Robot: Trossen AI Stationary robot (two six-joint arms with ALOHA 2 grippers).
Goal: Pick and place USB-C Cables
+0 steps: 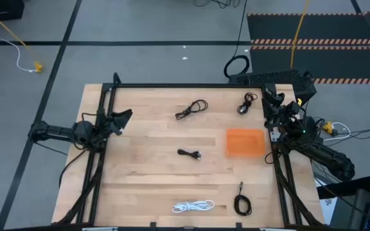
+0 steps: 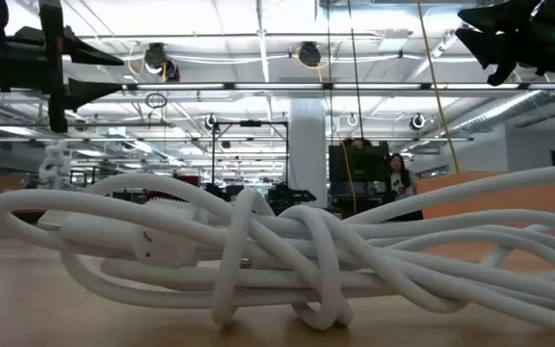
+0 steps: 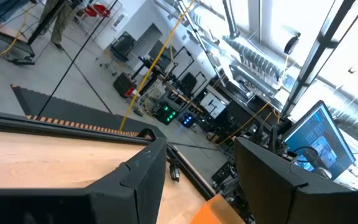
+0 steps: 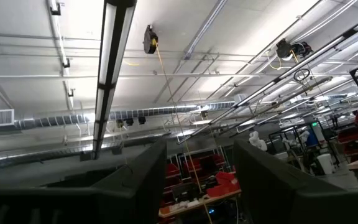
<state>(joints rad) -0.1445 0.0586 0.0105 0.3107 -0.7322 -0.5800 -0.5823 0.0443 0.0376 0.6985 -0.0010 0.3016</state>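
Fingers of the left gripper [image 1: 122, 118] stand spread with nothing between them, at the left edge of the bench [image 1: 140, 186] in the high view; those of the right gripper [image 1: 276, 99] are likewise parted and bare, at the upper right edge.

Nearest the bottom of the high frame lie the white cable [image 1: 194, 206], a loose tangle of pale loops that fills the low view [image 2: 277, 260], and to its right a black cable [image 1: 242, 203] wound in a small oval. Mid-frame sits a short bunched black cable [image 1: 190, 153], well apart from the orange tray [image 1: 245, 142] at centre right, which is bare. Toward the top lie a looped black cable [image 1: 192, 109] and a knotted black cable [image 1: 247, 102], close by the right gripper. Beyond the bench's top edge, a round black cord loop [image 1: 237, 66] lies on the floor.
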